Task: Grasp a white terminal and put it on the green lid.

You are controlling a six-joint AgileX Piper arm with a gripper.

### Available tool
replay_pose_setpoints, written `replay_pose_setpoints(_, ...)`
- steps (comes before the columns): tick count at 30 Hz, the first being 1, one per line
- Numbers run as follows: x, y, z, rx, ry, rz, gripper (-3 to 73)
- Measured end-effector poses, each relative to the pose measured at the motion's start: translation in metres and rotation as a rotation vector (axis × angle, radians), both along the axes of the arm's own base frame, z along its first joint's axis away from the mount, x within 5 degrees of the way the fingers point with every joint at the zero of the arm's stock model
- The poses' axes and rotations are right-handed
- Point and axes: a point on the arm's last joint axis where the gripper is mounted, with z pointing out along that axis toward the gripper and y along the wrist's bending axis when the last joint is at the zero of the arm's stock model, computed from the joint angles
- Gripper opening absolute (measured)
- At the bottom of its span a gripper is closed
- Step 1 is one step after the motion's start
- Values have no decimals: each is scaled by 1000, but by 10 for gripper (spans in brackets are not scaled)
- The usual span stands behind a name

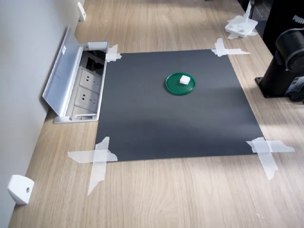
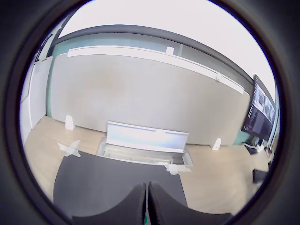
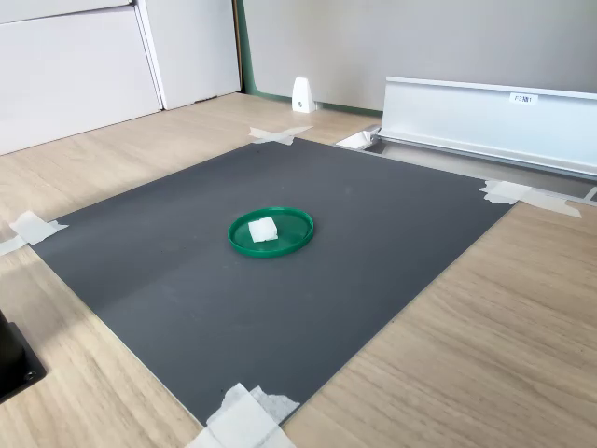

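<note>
First exterior view: white terminal [image 1: 185, 80] sits on green lid [image 1: 180, 84], mid-mat, toward the bench's far edge. Wrist view: end effector [image 2: 148, 206] fingers pressed together, empty. Second exterior view: terminal looks light, rigid, slippery; pinch across its flat opposite sides.

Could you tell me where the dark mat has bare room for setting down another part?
Nearly all of the mat is bare, out to its taped corners. Only the green lid, carrying the white terminal, takes up space. The socket box crowds the mat's edge on the first exterior view's left.
</note>
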Motion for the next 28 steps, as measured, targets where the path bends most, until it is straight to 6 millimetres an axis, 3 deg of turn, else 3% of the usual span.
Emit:
replay_pose_setpoints(7, -17, 1, -53, 163, -135, -51, -5)
replay_pose_setpoints(12, -25, 2, -79, 190, -161, -55, -7)
replay_pose_setpoints(28, -34, 4, -96, 190, -171, -51, -7)
